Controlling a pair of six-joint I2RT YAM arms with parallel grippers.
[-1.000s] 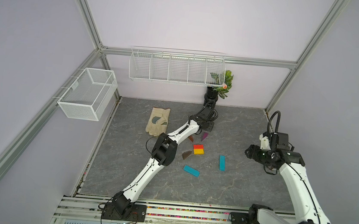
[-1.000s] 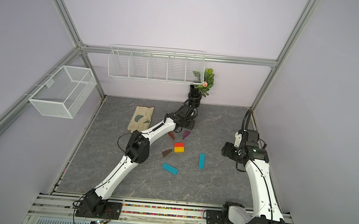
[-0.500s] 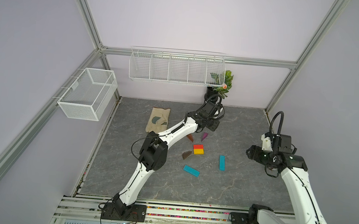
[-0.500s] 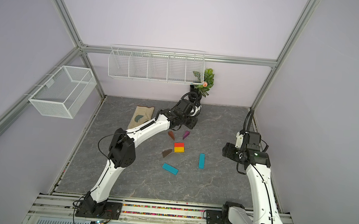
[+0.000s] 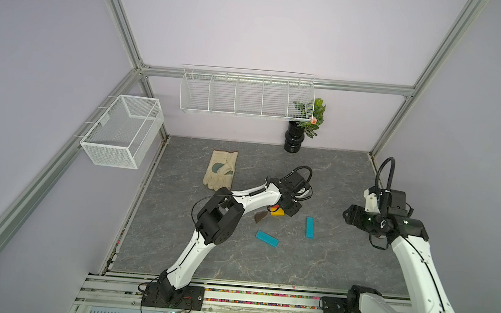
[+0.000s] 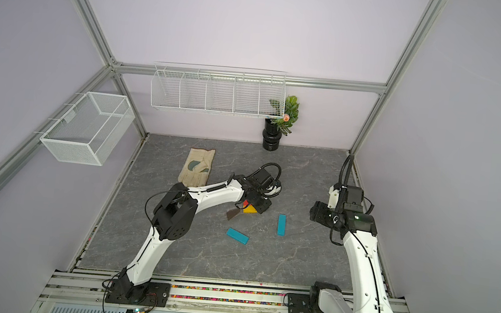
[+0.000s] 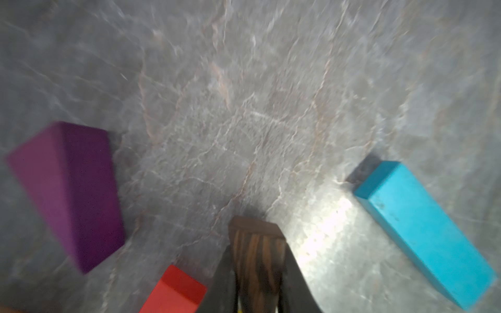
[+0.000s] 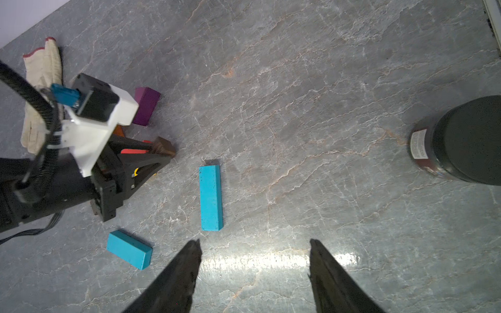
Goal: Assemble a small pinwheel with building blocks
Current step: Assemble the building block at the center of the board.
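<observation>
Brown wedge [image 7: 256, 254] between left fingers [image 7: 295, 294]

I am counting two teal bars [image 5: 266, 238] [image 5: 309, 227], one purple wedge [image 8: 146, 108], one red block [image 7: 173, 292] and one yellow block [image 5: 277, 213] lying on the bench. I am making out two brown wedges [image 5: 260, 217] [image 7: 256, 260] clearly. Besides those, I am also counting one cream glove [image 5: 221, 170], one black vase [image 5: 293, 139] and two white wire baskets [image 5: 245, 95] [image 5: 123, 131].

The glove [image 5: 220, 169] lies behind-left of the clustered blocks [image 5: 260, 217], one bar [image 5: 309, 227] right, another bar [image 5: 266, 238] before.
</observation>
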